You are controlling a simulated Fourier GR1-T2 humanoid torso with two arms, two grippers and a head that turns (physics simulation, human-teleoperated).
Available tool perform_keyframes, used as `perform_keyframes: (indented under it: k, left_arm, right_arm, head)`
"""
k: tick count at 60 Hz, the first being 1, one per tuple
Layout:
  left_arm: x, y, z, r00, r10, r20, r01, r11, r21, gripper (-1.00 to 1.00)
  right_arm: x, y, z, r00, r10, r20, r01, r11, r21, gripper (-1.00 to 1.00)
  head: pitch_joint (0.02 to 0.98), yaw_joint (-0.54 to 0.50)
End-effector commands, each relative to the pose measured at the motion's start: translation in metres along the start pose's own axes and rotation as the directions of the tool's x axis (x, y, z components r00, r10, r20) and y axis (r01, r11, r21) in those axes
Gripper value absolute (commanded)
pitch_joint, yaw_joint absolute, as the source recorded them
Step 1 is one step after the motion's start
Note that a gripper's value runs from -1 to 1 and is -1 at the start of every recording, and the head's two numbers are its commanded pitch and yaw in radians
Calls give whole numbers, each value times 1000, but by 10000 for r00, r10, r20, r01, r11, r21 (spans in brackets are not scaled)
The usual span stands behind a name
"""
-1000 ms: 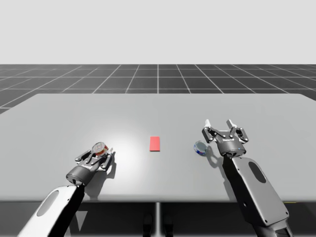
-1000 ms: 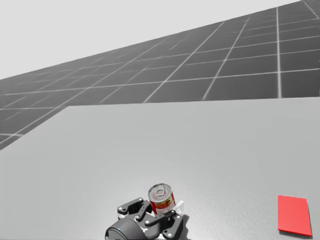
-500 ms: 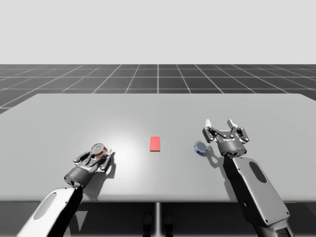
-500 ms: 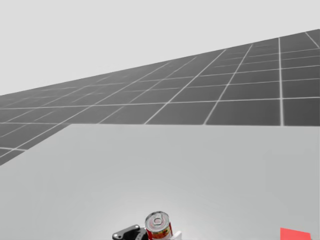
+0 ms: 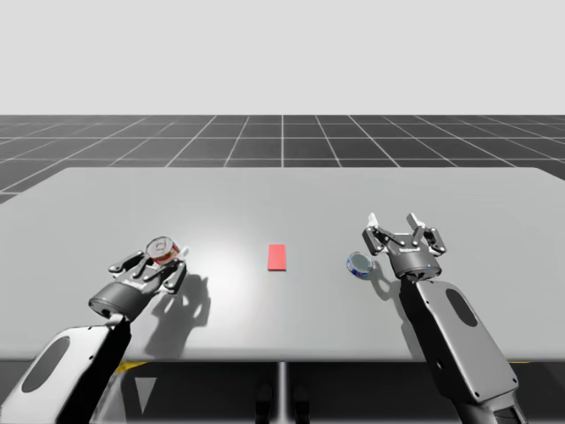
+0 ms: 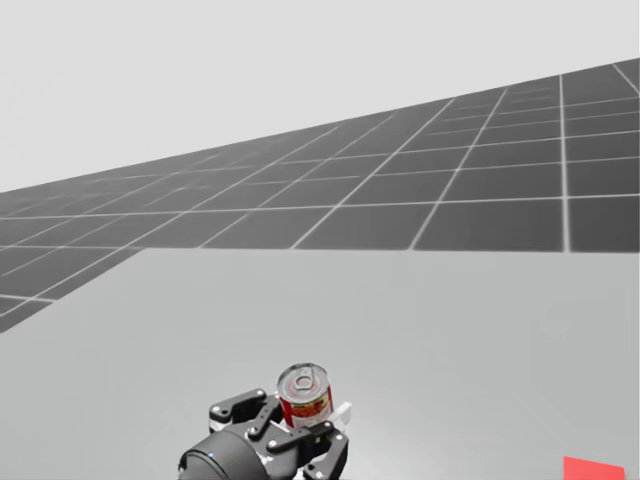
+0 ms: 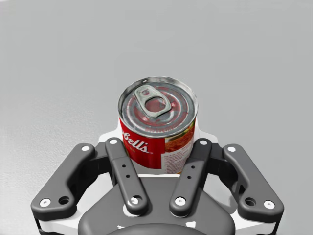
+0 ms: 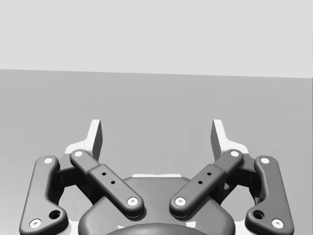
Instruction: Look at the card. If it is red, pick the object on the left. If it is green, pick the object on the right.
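Left pincer (image 7: pixel 157 144) half-spread, clasping red can (image 7: pixel 157 105) (upright)

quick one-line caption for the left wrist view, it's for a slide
Left hand shut on the red can, its pull-tab lid facing the camera, grey table beyond.
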Motion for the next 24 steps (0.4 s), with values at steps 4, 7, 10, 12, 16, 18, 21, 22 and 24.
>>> perform_keyframes:
  k: [4,7,10,12,16,18,21,22,24]
  left_arm:
    - [67,5,-6,9877,-754,1372,867,9932,-782,1000]
    - [75,7,-5,9853,-817,1499,935,9930,-729,1000]
    - [83,8,-5,9826,-905,1621,1026,9924,-680,1000]
    - [87,8,-5,9812,-936,1687,1057,9923,-641,1000]
    - [103,11,-3,9750,-1070,1947,1165,9925,-379,1000]
    - [108,12,-3,9728,-1109,2034,1199,9923,-325,1000]
    - [122,14,-1,9657,-1261,2270,1344,9907,-214,1000]
    - [125,15,0,9640,-1287,2327,1366,9905,-180,1000]
    - [134,16,2,9586,-1343,2511,1409,9900,-84,1000]
  right_arm:
    - [0,-1,0,10000,23,14,-23,10000,-21,-1000]
    - [0,-1,0,10000,26,23,-25,10000,-26,-1000]
    - [0,-2,0,10000,18,34,-18,10000,-33,-1000]
    - [0,-2,0,10000,15,42,-15,10000,-40,-1000]
    - [1,-2,0,10000,23,59,-22,10000,-62,-1000]
    - [1,-2,-1,10000,24,59,-24,10000,-65,-1000]
    - [1,-2,-1,10000,33,55,-33,10000,-63,-1000]
    - [0,-2,-1,10000,37,54,-36,10000,-61,-1000]
    - [0,-2,-1,10000,49,52,-48,10000,-60,-1000]
  head:
    - [427,484]
    - [425,485]
    - [423,485]
    - [422,484]
    - [419,483]
    - [419,484]
    - [417,485]
    - [416,485]
    - [415,486]
